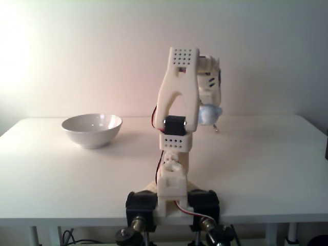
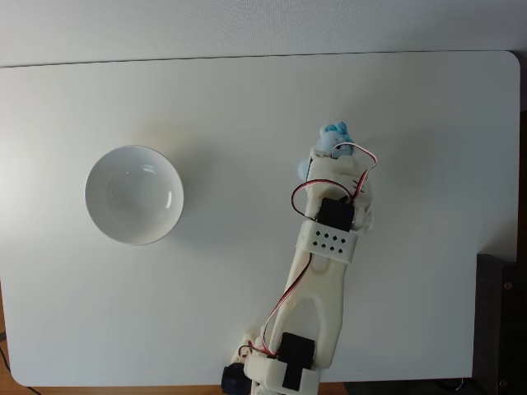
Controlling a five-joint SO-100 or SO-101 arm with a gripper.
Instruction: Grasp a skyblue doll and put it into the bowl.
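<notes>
We see a glossy, smooth ceramic bowl [image 1: 92,129] on a matt white table [image 1: 266,154]. The doll [image 1: 209,114] looks soft and fuzzy, the arm [image 1: 177,102] matt plastic.

white table [image 1: 266,169], pale wall [image 1: 102,51], warm glow

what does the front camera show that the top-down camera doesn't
The front fixed view shows height: the doll hangs above the table, gripped in the claw, and the bowl shows its tapering side, as do the clamps at the table's front edge. The top-down fixed view shows layout: the bowl's empty inside, far left of the doll, and a dark object at the right edge. Both show the white arm, doll, bowl and table.
</notes>
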